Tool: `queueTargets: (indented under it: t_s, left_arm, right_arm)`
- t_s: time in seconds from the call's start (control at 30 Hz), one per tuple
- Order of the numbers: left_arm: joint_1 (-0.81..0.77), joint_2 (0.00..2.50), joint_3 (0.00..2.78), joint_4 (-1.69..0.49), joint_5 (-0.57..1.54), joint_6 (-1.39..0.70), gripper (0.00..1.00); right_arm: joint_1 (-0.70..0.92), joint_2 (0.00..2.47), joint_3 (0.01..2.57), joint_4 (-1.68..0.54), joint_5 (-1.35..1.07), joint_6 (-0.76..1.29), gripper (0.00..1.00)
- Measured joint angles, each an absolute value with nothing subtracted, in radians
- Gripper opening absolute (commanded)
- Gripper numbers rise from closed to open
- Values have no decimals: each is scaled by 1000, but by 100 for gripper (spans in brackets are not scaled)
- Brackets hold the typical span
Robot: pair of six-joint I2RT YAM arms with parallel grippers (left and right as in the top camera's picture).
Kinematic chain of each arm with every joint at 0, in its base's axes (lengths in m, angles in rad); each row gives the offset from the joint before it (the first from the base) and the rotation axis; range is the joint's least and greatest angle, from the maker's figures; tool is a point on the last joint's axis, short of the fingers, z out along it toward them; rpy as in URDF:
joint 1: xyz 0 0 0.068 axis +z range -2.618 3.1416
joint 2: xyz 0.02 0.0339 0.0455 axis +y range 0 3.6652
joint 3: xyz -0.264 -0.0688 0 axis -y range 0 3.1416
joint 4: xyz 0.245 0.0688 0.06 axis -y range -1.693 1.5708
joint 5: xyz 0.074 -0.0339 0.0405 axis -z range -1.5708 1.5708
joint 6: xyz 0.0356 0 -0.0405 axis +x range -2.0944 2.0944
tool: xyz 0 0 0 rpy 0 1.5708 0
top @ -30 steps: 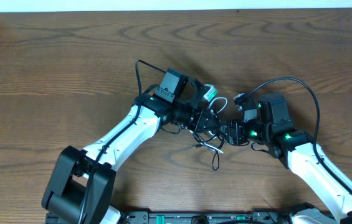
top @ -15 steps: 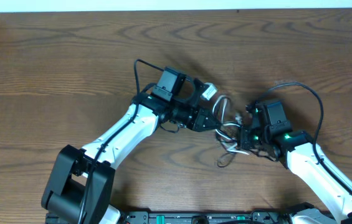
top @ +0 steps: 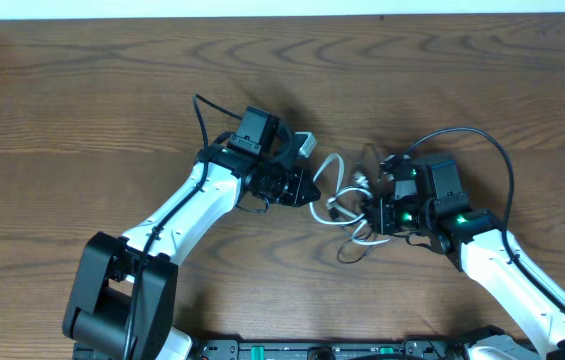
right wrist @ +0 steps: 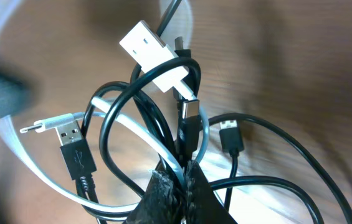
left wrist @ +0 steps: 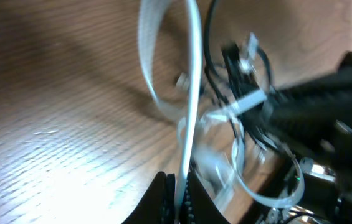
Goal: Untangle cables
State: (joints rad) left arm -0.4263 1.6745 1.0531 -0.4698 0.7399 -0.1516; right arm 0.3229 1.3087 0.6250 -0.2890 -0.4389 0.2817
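- At least 3 cables sit in the middle of the table (top: 82, 120), between the 2 arms. They are looped together in 1 knot.
- The left gripper (left wrist: 177, 186) is closed tight on the white cable (left wrist: 191, 93). The cord comes out from between its fingers and runs across to the knot.
- The right gripper (right wrist: 177, 180) is pinched shut on the black cable (right wrist: 110, 112) at the bottom of the knot. The white cable goes through the same spot, and I cannot tell if it is pinched too.
- The step in hand looks like the pull-apart. Each arm holds 1 end of the mess, and the white cable hangs slack between them.
- The knot is not undone yet. Black loops go around the white plug (right wrist: 147, 46), and a black plug (right wrist: 76, 146) hangs at the side.
- Next, I think the white plug has to slide back out through the black loops. A hard straight pull could make the knot tighter, so a soft pull is safer. A new grip closer to the white plug may help.
- I can read no words, brands or labels. One black plug shows a USB symbol, but the left wrist view is too blurry to show any.
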Motion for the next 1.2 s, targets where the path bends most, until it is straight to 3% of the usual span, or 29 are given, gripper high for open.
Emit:
queueTargets:
  t_s: [0.27,0.57,0.8,0.97,1.2]
  left_arm:
    - [-426,1674,1053,-471,733,-153,17]
    - [-426,1637,1053,-434,793,-147,45]
    - [-426,1557,1053,-385,797,-137,45]
    - [-432,1557,1053,-388,782,-140,39]
    - [-526,1557,1053,-389,725,-142,39]
  right_arm:
    - [323,1309,625,-270,-615,203,1]
    - [323,1309,625,-269,-630,192,1]
    - [323,1309,625,-268,-629,192,1]
    - [323,1309,625,-268,-629,192,1]
    - [323,1309,625,-268,-629,192,1]
